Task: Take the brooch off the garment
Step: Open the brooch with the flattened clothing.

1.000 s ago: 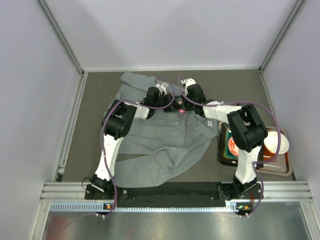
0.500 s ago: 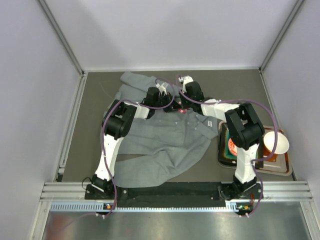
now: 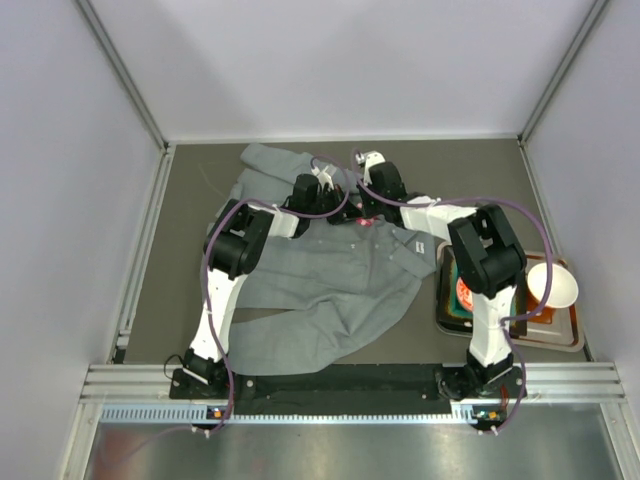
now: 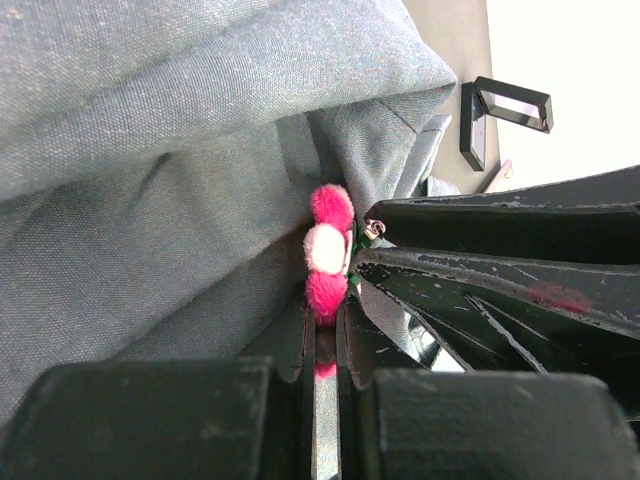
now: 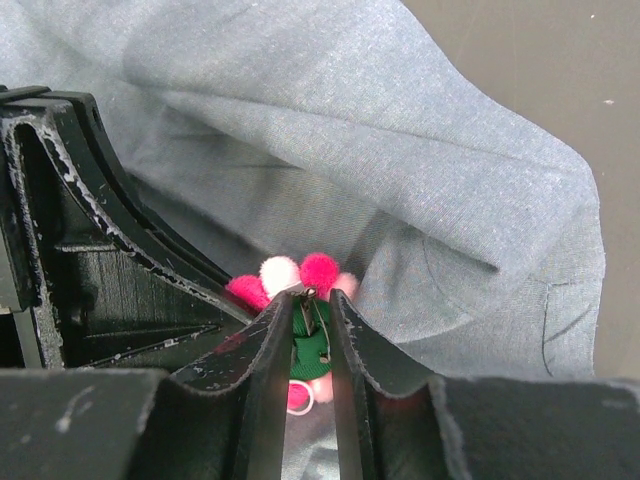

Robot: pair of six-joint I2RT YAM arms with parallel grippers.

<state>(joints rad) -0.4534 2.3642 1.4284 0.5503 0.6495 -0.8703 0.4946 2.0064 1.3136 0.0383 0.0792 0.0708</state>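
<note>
The grey garment lies rumpled across the dark table. The brooch, pink and white pompom petals on a green backing, is pinned near its collar. Both grippers meet at it. My left gripper is shut, with a pink petal of the brooch pinched at its tips. In that view the right gripper's black fingers press in from the right. My right gripper has its jaws drawn narrow round the brooch's green backing and metal clasp. The left gripper's fingers show at the left of the right wrist view.
A tray stands on the table's right side beside the right arm, holding a white cup and an orange-topped item. White walls enclose the table, and a metal rail runs along its left edge.
The right gripper's jaws have drawn closer together round the brooch, and the right arm has shifted slightly left. The left arm and the garment have not moved.
</note>
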